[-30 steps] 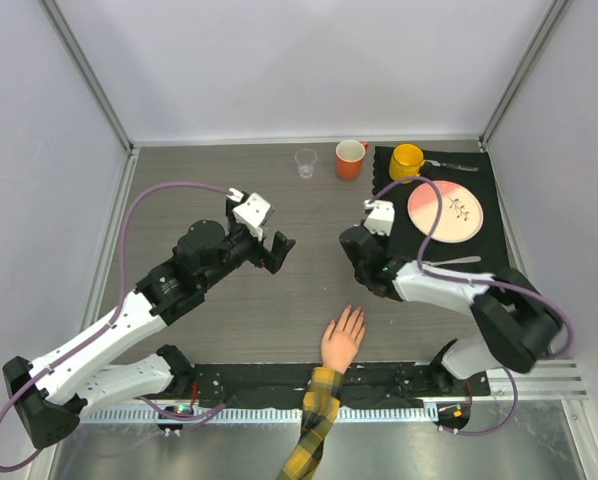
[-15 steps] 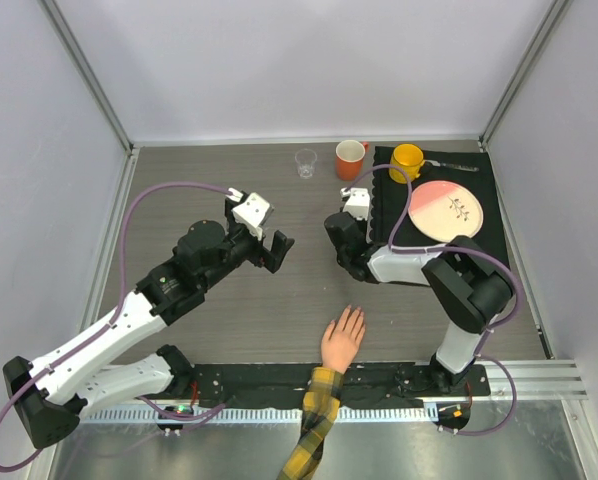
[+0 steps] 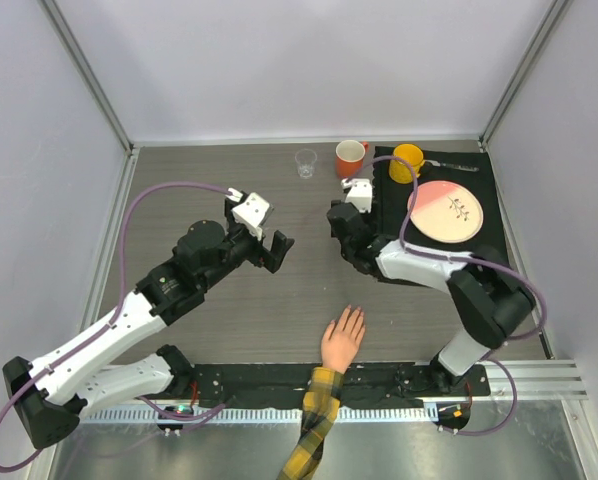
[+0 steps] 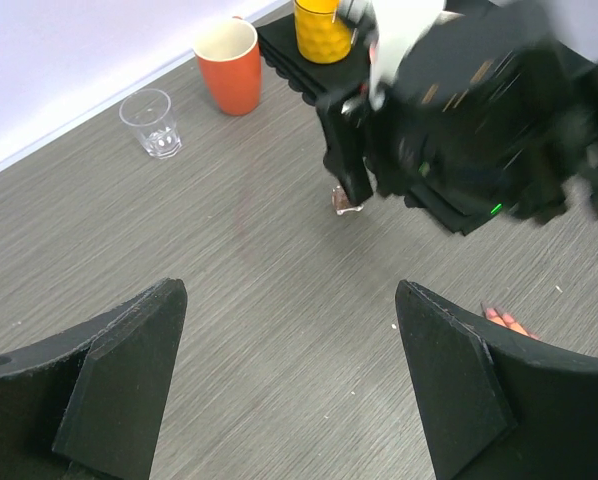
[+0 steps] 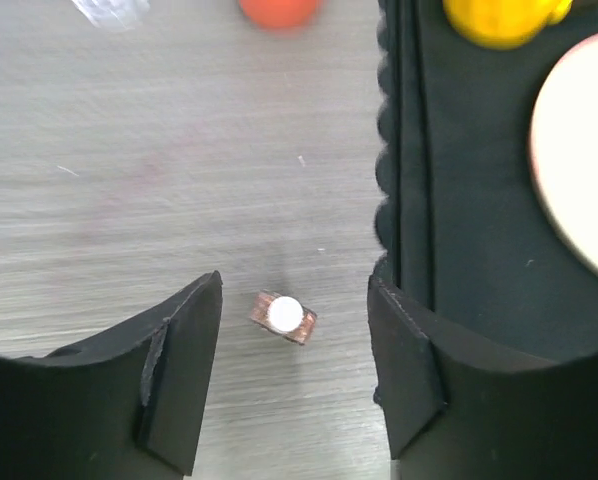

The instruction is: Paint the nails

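The peach fake hand (image 3: 343, 338) with its plaid sleeve (image 3: 314, 425) lies palm down at the near edge. Its nails (image 4: 499, 316) peek out beside my left finger, pinkish. A small copper polish bottle (image 5: 284, 316) with a white cap stands upright on the table. My right gripper (image 5: 294, 286) hangs open above it, one finger on each side, touching nothing. In the left wrist view the bottle (image 4: 347, 202) shows under the right gripper (image 3: 339, 222). My left gripper (image 3: 277, 250) is open and empty, hovering left of centre.
An orange mug (image 3: 350, 158), a clear glass (image 3: 306, 162) and a yellow mug (image 3: 406, 160) stand along the back. A black mat (image 3: 484, 250) at the right carries a pink plate (image 3: 445, 211) and cutlery. The mat's scalloped edge lies just right of the bottle.
My right arm swung away from the fake hand toward the back, to the mat's left edge, and its jaws now stand open over the bottle. The left arm has not moved.
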